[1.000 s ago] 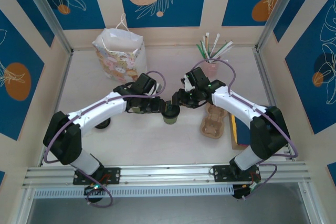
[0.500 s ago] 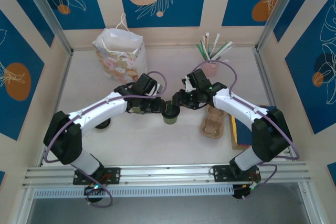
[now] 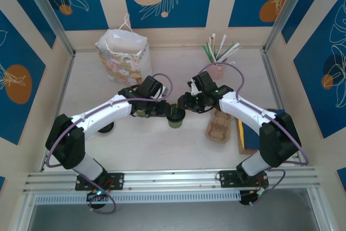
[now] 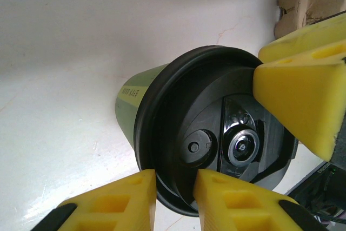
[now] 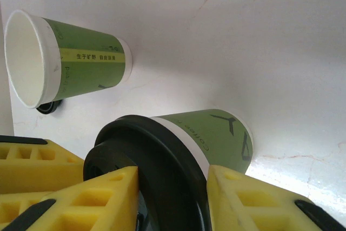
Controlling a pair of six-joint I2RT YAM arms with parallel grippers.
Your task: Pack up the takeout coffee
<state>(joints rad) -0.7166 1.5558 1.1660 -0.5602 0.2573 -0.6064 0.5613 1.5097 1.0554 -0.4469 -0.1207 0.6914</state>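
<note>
Gift bag (image 3: 122,52) far left; straws (image 3: 219,51) far right; cardboard carrier (image 3: 219,125) right; lidless cup (image 5: 70,58), probably upright

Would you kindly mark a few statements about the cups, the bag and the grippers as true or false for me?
1. The coffee cup wears a black lid. True.
2. The coffee cup is inside the gift bag. False: it stands on the table, nearer than the bag, between the two grippers.
3. A second green cup has no lid. True.
4. The gift bag lies flat on its side. False: it stands upright with its mouth open upward.
5. The left gripper is well clear of the coffee cup. False: its fingers straddle the lid's rim, and the right gripper flanks the lid too.
</note>
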